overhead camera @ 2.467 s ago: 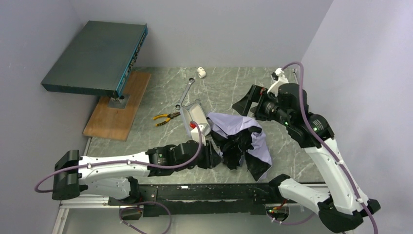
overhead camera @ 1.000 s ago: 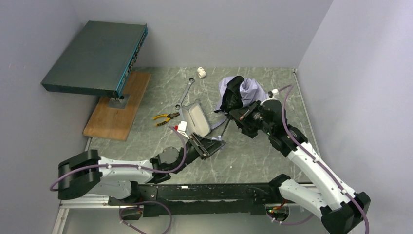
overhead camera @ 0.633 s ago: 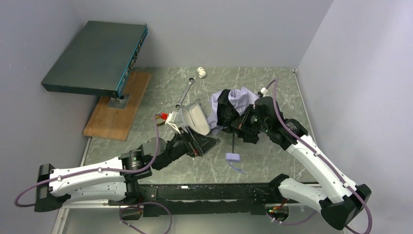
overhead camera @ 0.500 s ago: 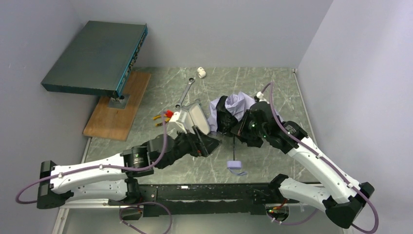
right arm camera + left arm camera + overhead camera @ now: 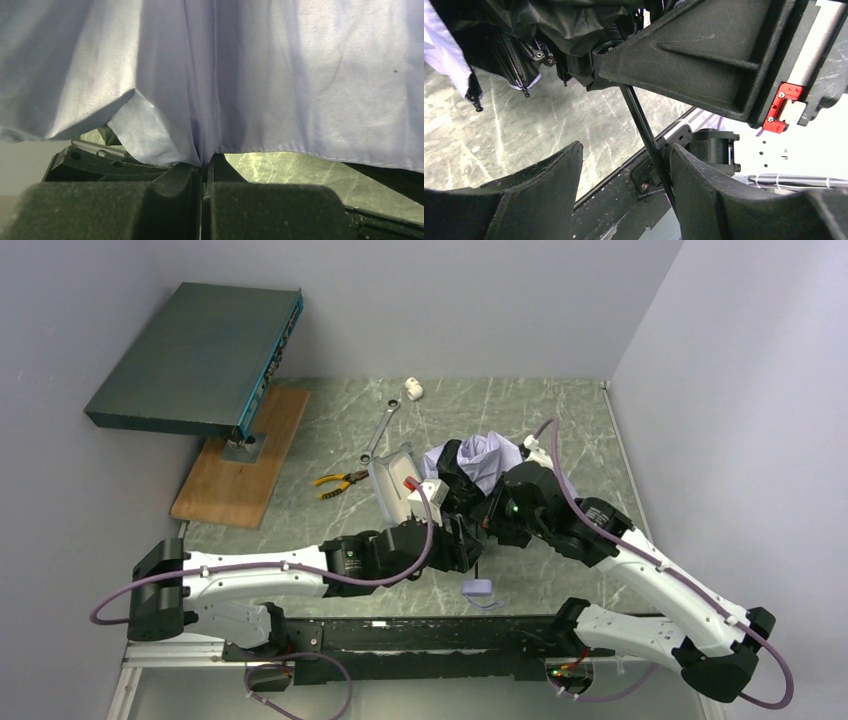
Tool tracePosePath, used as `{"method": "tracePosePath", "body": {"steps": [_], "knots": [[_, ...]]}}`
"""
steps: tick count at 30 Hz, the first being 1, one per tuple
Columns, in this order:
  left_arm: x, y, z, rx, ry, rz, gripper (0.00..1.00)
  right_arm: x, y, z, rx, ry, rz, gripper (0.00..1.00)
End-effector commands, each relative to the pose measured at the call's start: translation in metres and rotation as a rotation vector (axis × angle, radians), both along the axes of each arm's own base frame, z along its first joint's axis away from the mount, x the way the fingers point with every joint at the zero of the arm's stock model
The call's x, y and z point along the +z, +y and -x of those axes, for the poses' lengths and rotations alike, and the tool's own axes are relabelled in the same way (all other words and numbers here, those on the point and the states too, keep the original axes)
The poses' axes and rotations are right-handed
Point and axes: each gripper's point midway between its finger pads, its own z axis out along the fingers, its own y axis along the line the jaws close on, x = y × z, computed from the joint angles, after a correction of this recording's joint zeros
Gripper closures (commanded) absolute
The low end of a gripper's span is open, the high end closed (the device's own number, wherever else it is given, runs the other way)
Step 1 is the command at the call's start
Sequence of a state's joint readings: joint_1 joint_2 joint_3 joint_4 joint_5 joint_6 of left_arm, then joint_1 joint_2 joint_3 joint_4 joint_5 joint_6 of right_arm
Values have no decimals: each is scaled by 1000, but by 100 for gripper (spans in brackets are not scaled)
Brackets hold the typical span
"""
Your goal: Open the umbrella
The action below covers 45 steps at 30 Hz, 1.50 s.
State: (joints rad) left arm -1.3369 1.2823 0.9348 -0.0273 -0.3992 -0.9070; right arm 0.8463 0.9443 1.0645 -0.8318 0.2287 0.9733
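Note:
The umbrella hangs in the air. Its lilac-white canopy (image 5: pixel 483 454) bunches at the top, and the thin black shaft (image 5: pixel 480 558) drops to the small lilac handle (image 5: pixel 478 588) just above the table. My right gripper (image 5: pixel 492 506) is shut on a fold of the canopy fabric (image 5: pixel 250 75), pinched between its closed jaws (image 5: pixel 205 167). My left gripper (image 5: pixel 466 542) stands open around the shaft (image 5: pixel 642 127). The shaft runs between the fingers (image 5: pixel 704 195) close against the right one, and the left one is well apart. Black inner folds and rib tips (image 5: pixel 524 75) dangle above.
The open pale grey case (image 5: pixel 396 483) lies just left of the umbrella, partly behind my left arm. Pliers (image 5: pixel 340 480), a wrench (image 5: pixel 380 430) and a small white part (image 5: pixel 412 390) lie further back. A wooden board (image 5: pixel 240 465) carries a dark box (image 5: pixel 200 350) on a stand at the left.
My left gripper let go and opened, then swung right to straddle the shaft. The right arm carried the canopy nearer and left, and the handle now hangs low.

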Motion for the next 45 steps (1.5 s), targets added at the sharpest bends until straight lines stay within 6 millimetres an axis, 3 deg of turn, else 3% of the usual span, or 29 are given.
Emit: {"method": "tracePosePath", "body": {"steps": [1, 4, 7, 8, 11, 12, 16, 20, 22, 25, 28, 35, 41, 45], "knots": [[15, -9, -1, 0, -32, 113, 33, 27, 9, -7, -30, -72, -121, 100], [15, -14, -3, -4, -45, 123, 38, 22, 12, -4, -27, -64, -150, 100], [17, -25, -1, -34, -52, 139, 50, 26, 13, -2, -20, -68, -169, 100], [15, -30, 0, -52, -46, 145, 59, 29, 13, 0, -11, -70, -183, 100], [28, -40, 3, -129, -38, 205, 98, 42, 17, 8, 47, -100, -223, 100], [34, -39, 3, -141, -30, 220, 100, 47, 15, 11, 64, -115, -223, 100], [68, -23, 4, -167, -22, 379, 100, 71, -11, 14, 31, -189, -179, 100], [94, 2, 7, -177, 7, 597, 100, 104, -38, 20, -21, -287, -210, 55], [109, 13, 8, -186, 11, 720, 100, 122, -49, 26, -42, -351, -281, 49], [124, 25, 10, -184, 58, 896, 100, 147, -59, 41, -36, -452, -454, 50], [145, 31, 14, -220, 86, 1070, 100, 157, -53, 49, 12, -509, -560, 57], [185, 17, 22, -311, 98, 1302, 100, 129, -19, 40, 76, -415, -555, 78], [190, 10, 29, -321, 96, 1325, 100, 121, -28, 27, -15, -423, -528, 81], [187, 11, 31, -321, 102, 1333, 100, 122, -34, 22, -57, -437, -521, 76]]}}
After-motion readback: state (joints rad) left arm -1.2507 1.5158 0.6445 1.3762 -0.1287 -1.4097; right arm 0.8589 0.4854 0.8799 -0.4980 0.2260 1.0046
